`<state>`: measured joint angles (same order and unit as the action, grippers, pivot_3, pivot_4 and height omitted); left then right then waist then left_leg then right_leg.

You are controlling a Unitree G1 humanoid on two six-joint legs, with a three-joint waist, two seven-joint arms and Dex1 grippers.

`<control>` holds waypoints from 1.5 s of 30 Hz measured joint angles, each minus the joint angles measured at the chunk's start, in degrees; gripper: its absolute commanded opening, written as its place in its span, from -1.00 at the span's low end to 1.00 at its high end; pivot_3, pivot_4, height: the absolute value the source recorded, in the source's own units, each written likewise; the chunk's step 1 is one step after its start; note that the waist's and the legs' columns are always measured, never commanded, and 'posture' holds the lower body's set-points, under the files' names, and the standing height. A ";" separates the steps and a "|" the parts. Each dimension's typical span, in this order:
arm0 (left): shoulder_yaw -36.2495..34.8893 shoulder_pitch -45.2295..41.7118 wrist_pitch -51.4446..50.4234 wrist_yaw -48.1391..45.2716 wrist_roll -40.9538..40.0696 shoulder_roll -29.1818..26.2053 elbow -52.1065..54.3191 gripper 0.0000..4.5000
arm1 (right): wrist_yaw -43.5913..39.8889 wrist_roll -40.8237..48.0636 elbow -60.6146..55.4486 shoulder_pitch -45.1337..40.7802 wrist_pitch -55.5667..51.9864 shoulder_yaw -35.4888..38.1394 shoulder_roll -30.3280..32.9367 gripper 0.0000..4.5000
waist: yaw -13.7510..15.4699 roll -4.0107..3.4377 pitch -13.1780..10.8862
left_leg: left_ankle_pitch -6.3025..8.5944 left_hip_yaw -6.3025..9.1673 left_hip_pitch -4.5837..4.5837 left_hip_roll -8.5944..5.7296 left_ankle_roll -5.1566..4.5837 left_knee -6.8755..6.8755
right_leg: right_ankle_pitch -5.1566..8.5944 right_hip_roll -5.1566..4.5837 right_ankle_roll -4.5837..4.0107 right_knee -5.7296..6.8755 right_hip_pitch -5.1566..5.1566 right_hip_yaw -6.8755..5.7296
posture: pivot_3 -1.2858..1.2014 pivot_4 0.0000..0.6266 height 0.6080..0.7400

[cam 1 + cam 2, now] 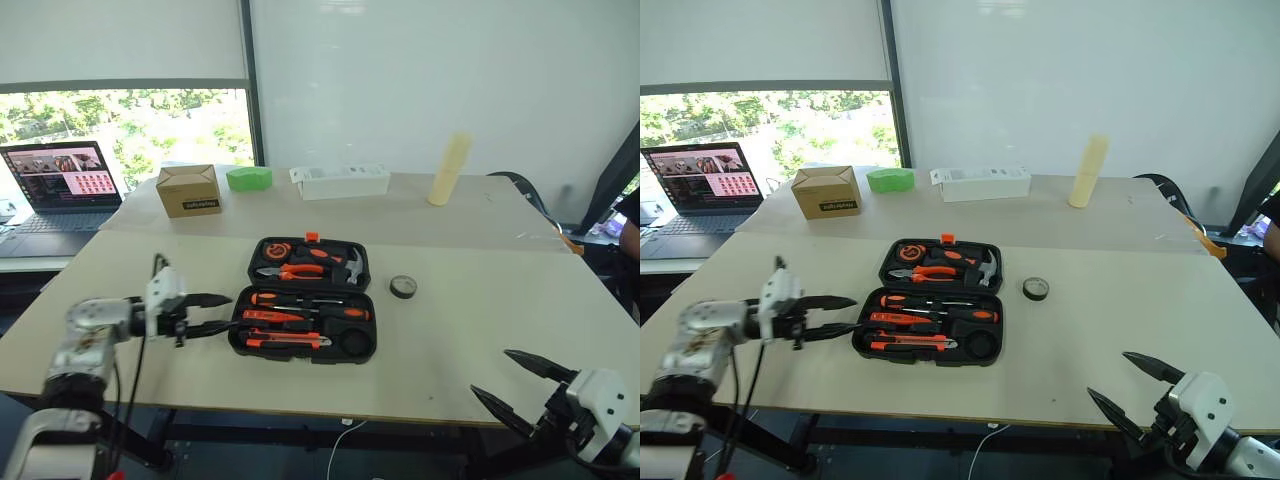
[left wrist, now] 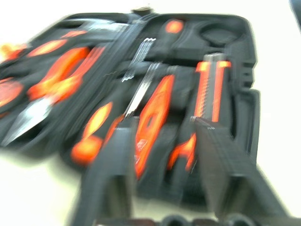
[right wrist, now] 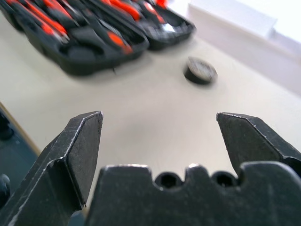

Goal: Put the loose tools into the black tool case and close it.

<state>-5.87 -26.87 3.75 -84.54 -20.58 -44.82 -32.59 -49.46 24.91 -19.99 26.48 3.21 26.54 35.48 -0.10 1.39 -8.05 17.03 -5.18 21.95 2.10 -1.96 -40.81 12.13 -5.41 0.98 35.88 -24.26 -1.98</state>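
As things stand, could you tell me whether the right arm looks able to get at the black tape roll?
Probably yes: the right end effector is open, and only bare table lies between it and the tape roll, right of the open tool case.

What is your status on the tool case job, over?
Left gripper open at the case's left edge, empty. Right gripper open, empty. Black tool case open, tools slotted; tape roll loose on table. Nothing blocking.
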 measured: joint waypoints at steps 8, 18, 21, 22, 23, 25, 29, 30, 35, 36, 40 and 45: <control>-4.51 7.09 -3.84 1.19 -4.45 1.96 6.05 0.98 | 4.83 -2.65 0.75 -32.83 -26.77 -16.85 11.81 1.00 | -0.59 0.13 -0.13 | -0.24 -0.13 -0.05 0.10 -0.08 -0.07 | -0.21 0.07 -0.25 0.02 -0.10 0.22 | 0.03 -0.52 1.00; -3.15 5.00 -7.58 5.06 -5.43 5.49 13.05 1.00 | 2.47 -19.43 35.97 -71.73 -39.69 -44.20 4.96 0.76 | -0.02 0.12 -0.14 | -0.40 -0.17 1.24 -0.23 0.16 -0.05 | -0.41 0.07 0.06 -0.13 -1.05 -0.04 | 0.03 -0.52 1.00; -2.31 5.31 -7.84 5.86 -5.42 6.08 15.73 1.00 | -0.31 -22.48 44.24 -75.15 -33.92 -46.96 2.63 0.35 | -0.18 0.12 -0.14 | -0.34 -0.14 1.31 -0.27 0.07 -0.04 | -0.38 -0.02 0.21 -0.23 -1.01 -0.10 | 0.03 -0.52 1.00; -2.32 5.54 -7.95 6.20 -5.43 6.05 16.07 1.00 | -0.81 -23.22 46.10 -75.42 -32.37 -47.44 2.50 0.23 | -0.06 0.11 -0.14 | -0.33 -0.12 1.34 -0.28 0.06 -0.03 | -0.35 -0.08 0.26 -0.26 -1.02 -0.13 | 0.03 -0.52 1.00; -2.40 6.19 -8.32 6.66 -5.43 5.97 16.55 1.00 | -1.85 -24.30 49.10 -76.07 -30.37 -47.98 2.07 0.05 | -0.07 0.11 -0.15 | -0.30 -0.13 1.34 -0.28 0.03 -0.03 | -0.33 -0.14 0.30 -0.26 -1.01 -0.13 | 0.03 -0.52 1.00; -2.32 7.02 -8.97 7.06 -5.42 5.93 16.90 1.00 | -3.08 -24.98 51.39 -77.14 -28.44 -48.22 1.31 -0.26 | -0.39 0.11 -0.15 | -0.29 -0.17 1.34 -0.28 0.02 -0.04 | -0.33 -0.16 0.32 -0.28 -1.00 -0.12 | 0.03 -0.52 1.00; -2.18 7.24 -9.12 7.61 -5.39 5.93 17.82 1.00 | -4.58 -26.42 54.93 -78.41 -26.21 -48.17 0.08 -0.88 | -0.55 0.11 -0.15 | -0.34 -0.15 1.28 -0.27 0.09 -0.06 | -0.33 -0.15 0.32 -0.19 -0.97 -0.13 | 0.03 -0.52 1.00; -2.18 7.24 -9.13 7.59 -5.39 5.93 18.13 1.00 | -4.76 -26.55 55.19 -78.59 -25.66 -47.85 0.04 -0.97 | -0.56 0.11 -0.15 | -0.34 -0.14 1.27 -0.26 0.09 -0.07 | -0.34 -0.15 0.31 -0.14 -0.97 -0.13 | 0.03 -0.52 1.00; -1.63 7.55 -9.11 5.62 -5.57 5.74 19.31 1.00 | -14.60 -21.52 48.04 -77.33 -22.15 -43.31 3.61 -0.97 | -0.59 0.02 -0.20 | -0.32 -0.06 1.22 -0.21 0.04 -0.06 | -0.35 -0.09 0.28 -0.07 -0.98 -0.12 | 0.03 -0.52 1.00; -1.41 7.59 -9.03 5.01 -5.58 5.59 19.61 1.00 | -16.85 -19.98 45.62 -76.76 -22.12 -42.79 4.30 -0.97 | -0.59 0.02 -0.20 | -0.32 -0.05 1.23 -0.20 0.05 -0.06 | -0.35 -0.06 0.28 -0.07 -0.98 -0.12 | 0.03 -0.52 1.00; -0.21 7.45 -8.27 0.86 -5.43 3.92 19.60 1.00 | -29.30 -10.97 25.47 -74.49 -32.10 -42.99 8.02 -0.97 | -0.75 -0.01 -0.22 | -0.20 -0.02 1.21 -0.16 -0.15 -0.06 | -0.36 -0.05 0.25 -0.08 -0.99 -0.12 | 0.03 -0.52 1.00; 0.34 7.55 -7.01 -0.14 -4.72 3.73 18.10 1.00 | -27.48 -11.25 14.49 -72.58 -41.99 -49.57 5.22 -0.97 | -0.64 -0.01 -0.22 | -0.16 0.00 1.15 -0.18 -0.22 -0.15 | -0.40 -0.06 0.18 -0.01 -0.94 -0.15 | 0.03 -0.52 1.00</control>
<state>-5.53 -19.32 -3.25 -84.68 -25.30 -41.09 -14.48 -76.94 13.66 -5.50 -46.10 -38.78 -23.02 40.70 -0.74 1.38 -8.27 16.87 -5.18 23.11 1.92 -2.18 -40.96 11.73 -5.47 1.17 35.87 -25.20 -2.12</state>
